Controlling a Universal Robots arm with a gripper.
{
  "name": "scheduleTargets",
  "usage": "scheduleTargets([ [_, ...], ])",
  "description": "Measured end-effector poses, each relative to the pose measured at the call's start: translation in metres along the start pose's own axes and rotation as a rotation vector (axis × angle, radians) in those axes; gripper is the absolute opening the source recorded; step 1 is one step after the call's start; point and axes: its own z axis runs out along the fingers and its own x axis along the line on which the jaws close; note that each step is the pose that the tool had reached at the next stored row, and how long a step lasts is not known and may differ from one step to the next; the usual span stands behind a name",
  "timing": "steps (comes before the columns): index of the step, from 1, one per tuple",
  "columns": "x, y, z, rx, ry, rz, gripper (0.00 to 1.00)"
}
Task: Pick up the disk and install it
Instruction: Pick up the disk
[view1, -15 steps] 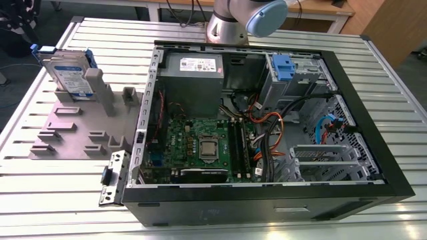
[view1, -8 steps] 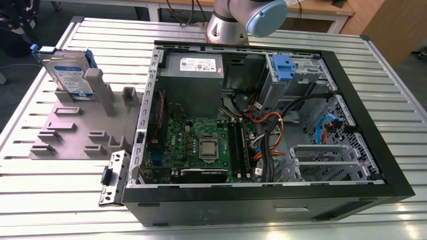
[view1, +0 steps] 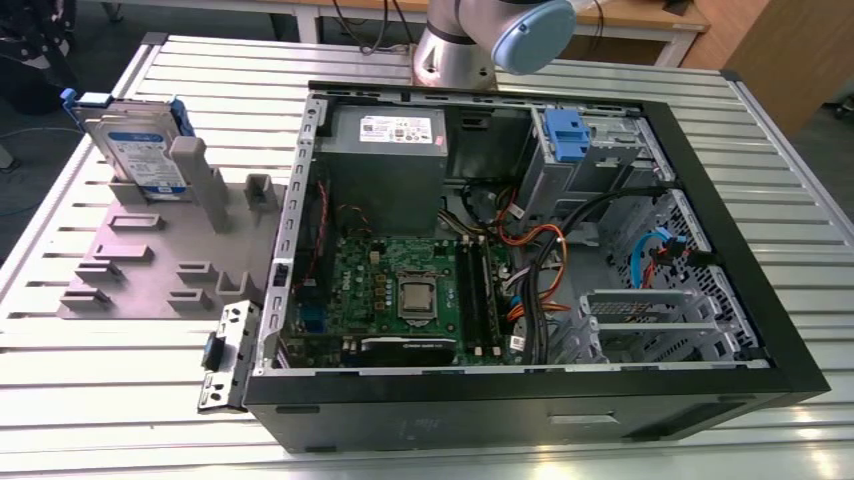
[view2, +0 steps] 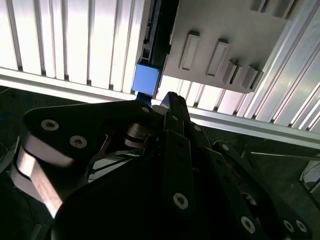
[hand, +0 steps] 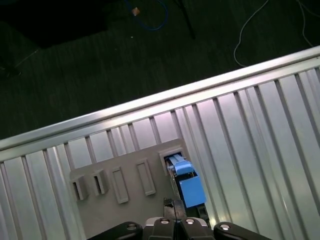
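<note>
In the exterior view the disk, a silver-grey drive with a white-and-blue label and a blue bracket, stands upright in a slot of the grey holder at that view's left. The first wrist view looks down on the disk's blue-framed top edge in the holder. My gripper is just above and beside it, shut and holding nothing. In the second wrist view the gripper's black linkages fill the near part, with the disk's blue bracket right at the tip.
An open black computer case lies on the ribbed metal table, holding a motherboard, a grey power supply, cables and a drive bay with a blue clip. The arm rises behind the case. Dark floor lies past the table edge.
</note>
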Motion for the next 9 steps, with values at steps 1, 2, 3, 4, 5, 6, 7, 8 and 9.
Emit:
scheduleTargets([
  [1,0.0000,0.0000,0.0001,0.0001,-0.0011,-0.001,0.11],
  [2,0.0001,0.0000,0.0002,0.0001,-0.0018,-0.002,0.11],
  [3,0.0001,-0.0001,0.0002,0.0000,-0.0025,-0.003,0.11],
  [4,0.0001,0.0000,0.0002,-0.0001,-0.0035,-0.005,0.11],
  [5,0.0001,0.0000,0.0002,-0.0003,-0.0042,-0.012,0.11],
  [6,0.0001,0.0000,0.0002,-0.0004,-0.0042,-0.024,0.11],
  [7,0.0001,0.0000,0.0003,-0.0005,-0.0040,-0.037,0.11],
  [8,0.0001,0.0000,0.0003,-0.0007,-0.0038,-0.051,0.11],
  [9,0.0001,-0.0001,0.0004,-0.0009,-0.0036,-0.065,0.11],
])
